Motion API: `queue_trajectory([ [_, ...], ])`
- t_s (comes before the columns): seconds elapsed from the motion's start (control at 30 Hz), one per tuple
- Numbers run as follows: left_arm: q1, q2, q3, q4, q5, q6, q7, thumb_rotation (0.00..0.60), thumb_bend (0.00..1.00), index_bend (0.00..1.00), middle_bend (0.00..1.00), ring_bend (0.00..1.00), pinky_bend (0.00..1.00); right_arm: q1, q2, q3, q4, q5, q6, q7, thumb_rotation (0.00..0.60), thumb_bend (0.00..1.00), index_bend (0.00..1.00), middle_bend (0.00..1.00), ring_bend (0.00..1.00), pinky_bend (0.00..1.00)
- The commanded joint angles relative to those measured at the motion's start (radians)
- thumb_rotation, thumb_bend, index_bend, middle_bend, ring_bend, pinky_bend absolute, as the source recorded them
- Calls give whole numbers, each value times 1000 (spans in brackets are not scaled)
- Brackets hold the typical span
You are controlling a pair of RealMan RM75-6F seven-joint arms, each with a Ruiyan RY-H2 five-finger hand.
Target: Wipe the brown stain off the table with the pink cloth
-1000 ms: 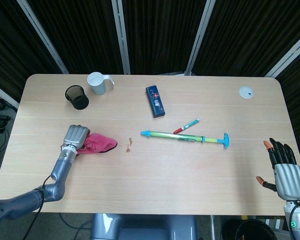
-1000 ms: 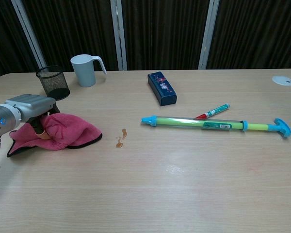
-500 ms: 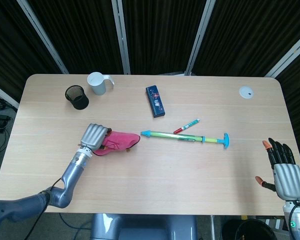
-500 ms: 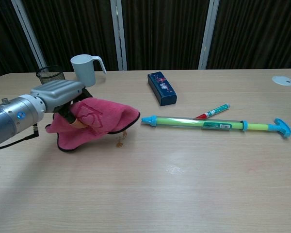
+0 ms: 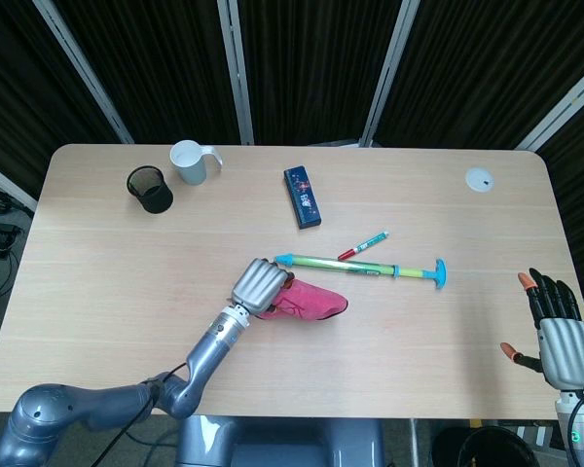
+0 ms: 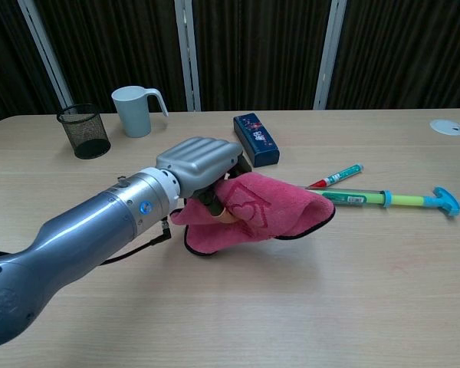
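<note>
Nearest the camera at far right, right hand [image 5: 557, 336] sits at the table's near edge, fingers apart, holding nothing, same spot as 1.0 s ago.

Center, a bit farther in: left hand [image 5: 261, 286] has its fingers curled around a bunched corner of the pink cloth [image 5: 314, 301], gripping it. Over the last second it has dragged the cloth from the left part of the table [image 5: 107, 321] rightward, straight across where the brown stain sat; at 0.5 s ago the stain still showed at the cloth's near edge. Now the cloth lies right of that spot, its far edge just beside the green-and-blue pump toy [image 5: 401, 271]; chest view has the cloth overlapping the toy's left end, contact unclear.

Stain: the spot where it was is now behind the hand and forearm in both views, so whether it's gone can't be confirmed (no brown mark visible on any exposed wood). My read: first wipe pass done; likely needs a return stroke or a lift to check.

Farther back: red marker [image 5: 364, 245], dark blue box [image 5: 303, 197], then mesh pen cup [image 5: 149, 189] and white mug [image 5: 189, 161] far left, small white disc [image 5: 480, 179] far right.
</note>
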Motion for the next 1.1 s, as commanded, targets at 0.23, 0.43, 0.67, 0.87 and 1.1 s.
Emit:
queue_trajectory([
  [0.23, -33, -85, 8, 209, 14, -61, -34, 600, 429, 851, 658, 548, 551, -4, 3, -1, -1, -1, 3, 2, 600, 0, 0, 0, 0, 0],
  [0.43, -18, -79, 11, 274, 10, -77, -56, 600, 426, 852, 658, 548, 551, -2, 1, -1, -1, -2, 2, -4, 600, 0, 0, 0, 0, 0],
  [0.67, 22, -44, 32, 320, 23, -76, -92, 600, 427, 852, 658, 548, 551, -1, 0, -2, -1, -8, 3, -10, 600, 0, 0, 0, 0, 0],
  [0.87, 65, 4, 36, 365, 16, -75, -113, 600, 428, 853, 658, 548, 552, -2, -1, -3, -1, -13, 7, -19, 600, 0, 0, 0, 0, 0],
  [1.1, 93, 59, 27, 408, 10, -79, -142, 600, 426, 852, 658, 548, 551, -2, -1, -4, -4, -18, 11, -24, 600, 0, 0, 0, 0, 0],
])
